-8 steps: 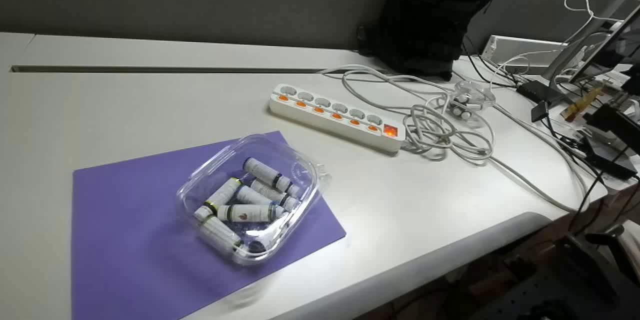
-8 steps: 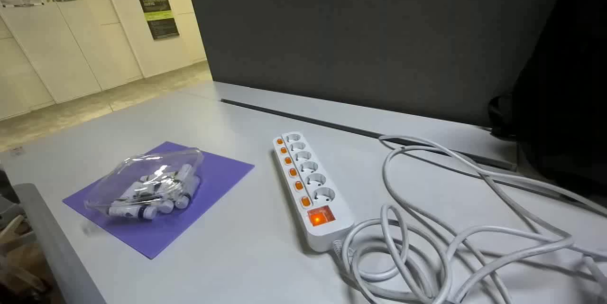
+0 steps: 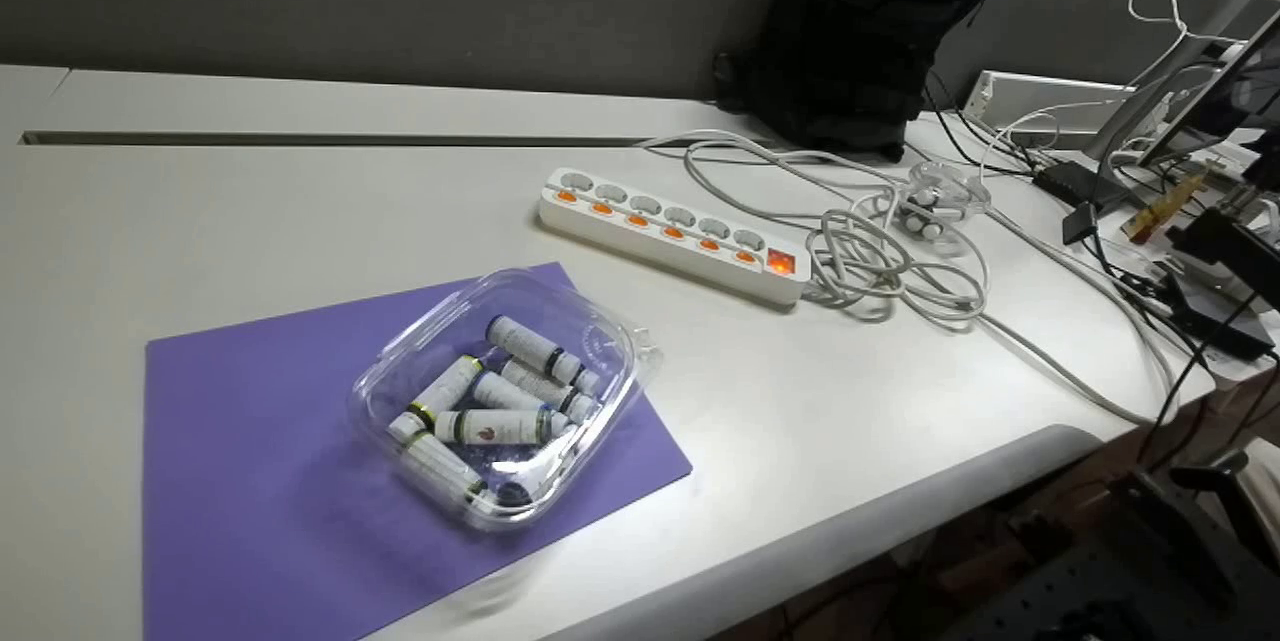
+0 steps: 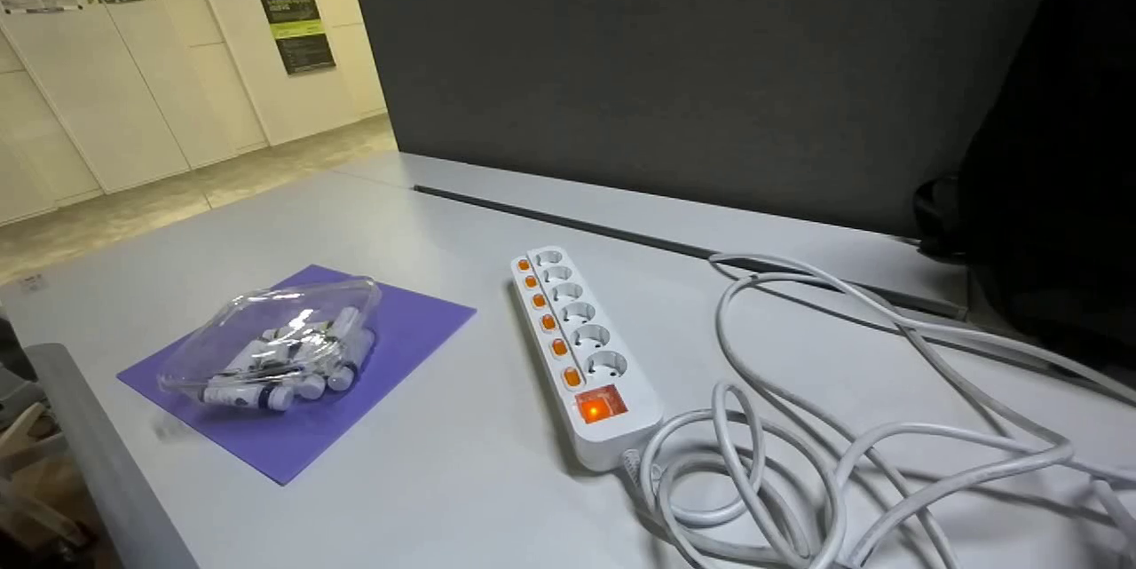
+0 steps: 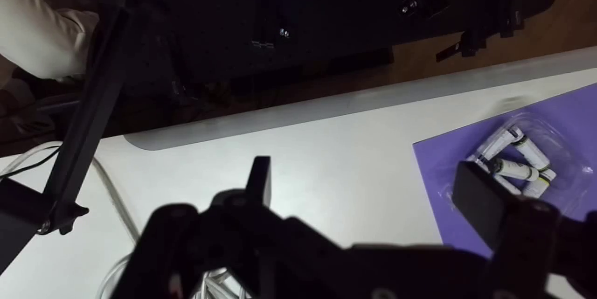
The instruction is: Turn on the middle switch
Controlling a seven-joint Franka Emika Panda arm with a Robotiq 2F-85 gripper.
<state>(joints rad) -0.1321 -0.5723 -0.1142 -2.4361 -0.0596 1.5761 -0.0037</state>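
A white power strip [image 3: 660,249] lies on the white desk; it also shows in an exterior view [image 4: 565,327]. It has a row of sockets and a row of several small orange switches. One switch near the middle of the row [image 3: 673,232] also shows in an exterior view [image 4: 548,321]; I cannot tell whether it is on. A larger red-orange switch [image 3: 781,262] at the cable end glows. My gripper [image 5: 364,168] is open and empty above the desk in the wrist view, fingers wide apart. It is out of sight in both exterior views. The strip is not visible in the wrist view.
A clear plastic box [image 3: 500,401] of small bottles sits on a purple sheet [image 3: 240,481]. A tangled white cable [image 3: 860,256] runs from the strip's end. A black backpack [image 3: 860,31] stands at the grey partition [image 4: 692,72]. The desk's front edge [image 5: 280,117] crosses the wrist view.
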